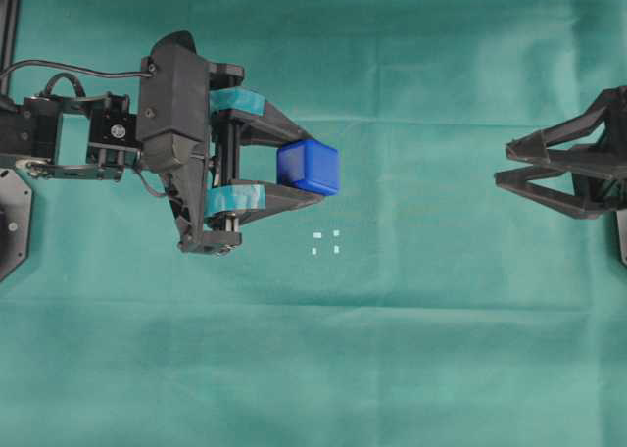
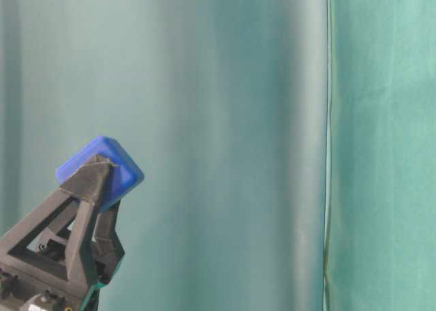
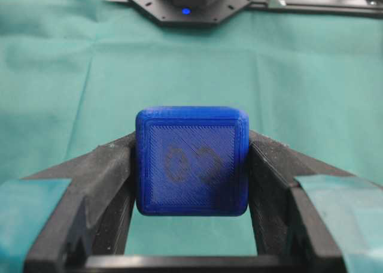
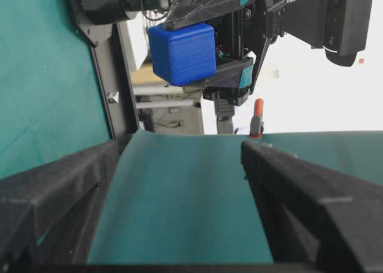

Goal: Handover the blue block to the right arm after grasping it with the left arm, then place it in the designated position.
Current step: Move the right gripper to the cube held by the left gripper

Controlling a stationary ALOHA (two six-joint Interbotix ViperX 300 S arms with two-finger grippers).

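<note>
Separating blue block (image 1: 308, 167), right pincer (image 1: 502, 165): bare cloth (image 1: 421, 153)

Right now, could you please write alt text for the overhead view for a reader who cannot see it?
The left gripper, teal tape on its fingers, holds the blue block above green cloth. Four white marks lie just below; the open right gripper waits at the right edge.
</note>
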